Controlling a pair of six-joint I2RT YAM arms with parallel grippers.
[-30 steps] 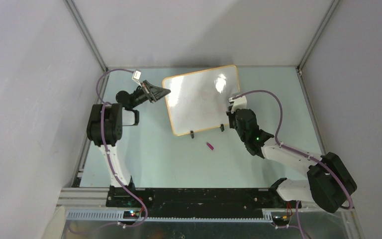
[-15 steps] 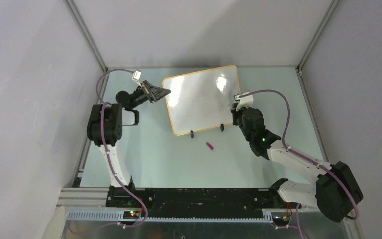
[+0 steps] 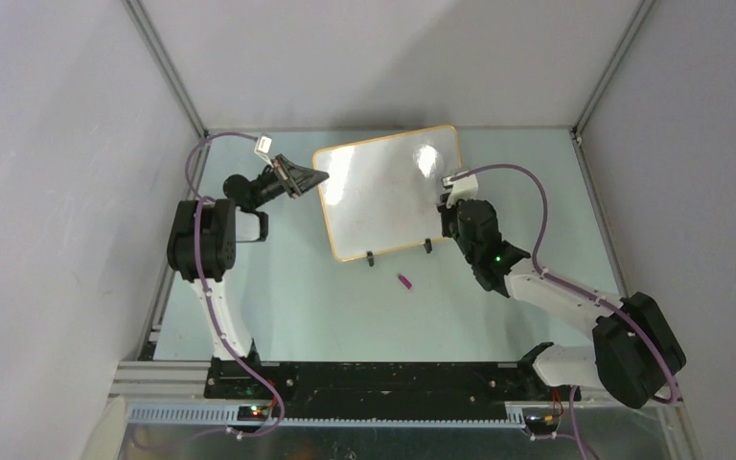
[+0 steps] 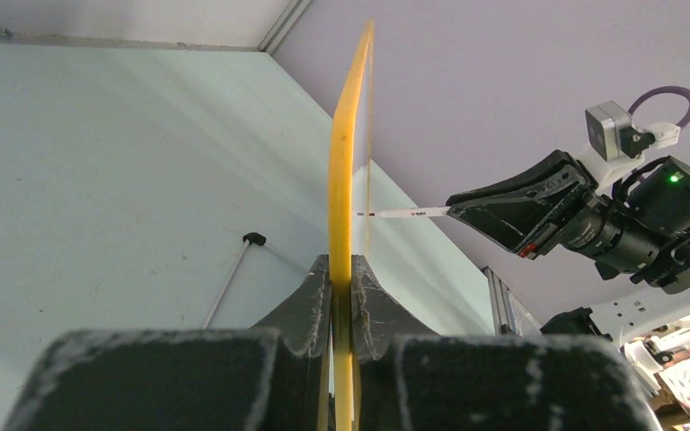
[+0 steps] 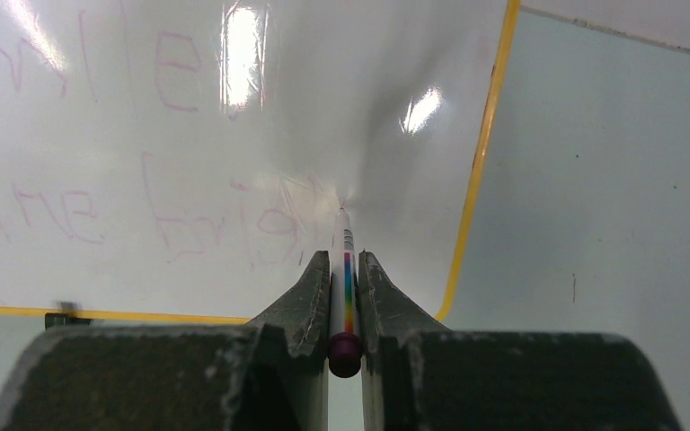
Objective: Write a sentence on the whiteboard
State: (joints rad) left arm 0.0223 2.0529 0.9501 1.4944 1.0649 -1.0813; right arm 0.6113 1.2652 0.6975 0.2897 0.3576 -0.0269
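Overhead: the whiteboard [image 3: 383,192] stands by the tabletop's far edge; my right gripper [image 3: 445,205] has nudged farther along its right side. Left wrist: left gripper [image 4: 341,269] pinches its frame. Right wrist: marker [image 5: 345,287] pinched, tip ending line 2; I judge writing continues.

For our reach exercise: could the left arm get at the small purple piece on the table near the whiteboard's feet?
Probably not yet: the left gripper is clamped on the whiteboard edge. The way to the purple piece looks free, but it must let go first.
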